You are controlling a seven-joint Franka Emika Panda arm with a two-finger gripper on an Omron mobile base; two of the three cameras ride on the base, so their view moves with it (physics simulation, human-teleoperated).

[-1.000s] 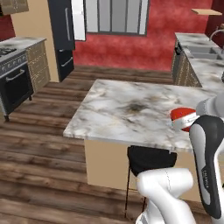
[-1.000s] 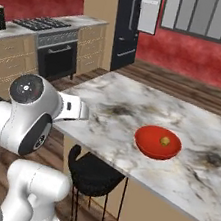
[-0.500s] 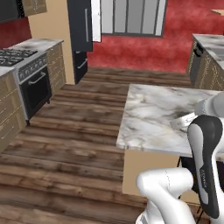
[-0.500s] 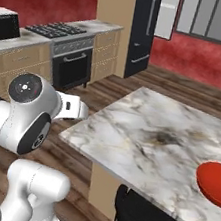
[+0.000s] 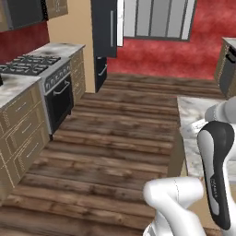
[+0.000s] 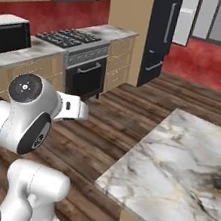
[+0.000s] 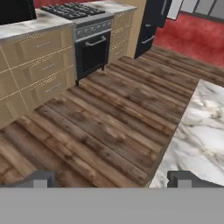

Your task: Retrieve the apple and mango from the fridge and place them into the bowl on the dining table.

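1. The hand (image 7: pixel 112 179) shows as two dark finger tips (image 7: pixel 40 178) at the bottom of the hand view, set wide apart with nothing between them.
2. Below the hand lies the brown plank floor (image 7: pixel 100 122), its boards streaked dark and light.
3. The dining table (image 7: pixel 197 135) sits just right of the hand in the hand view; its white-grey marble top, veined brown, is cut off by the right edge. In the right base view the same top (image 6: pixel 184 170) runs off the frame, with a tan wooden base beneath.
4. The fridge (image 6: pixel 161 37) stands well ahead of the hand, tall and black with long grey bar handles. Its top is cut off in all three views, and an upper door stands open; the inside is hidden.
5. Left of the fridge stands a black oven (image 6: pixel 86 73) with a gas hob, set among tan wooden cabinets (image 7: pixel 39 74) under a marble table top.
6. A dark microwave (image 6: pixel 11 33) rests on that top, partly cut off at the left edge.
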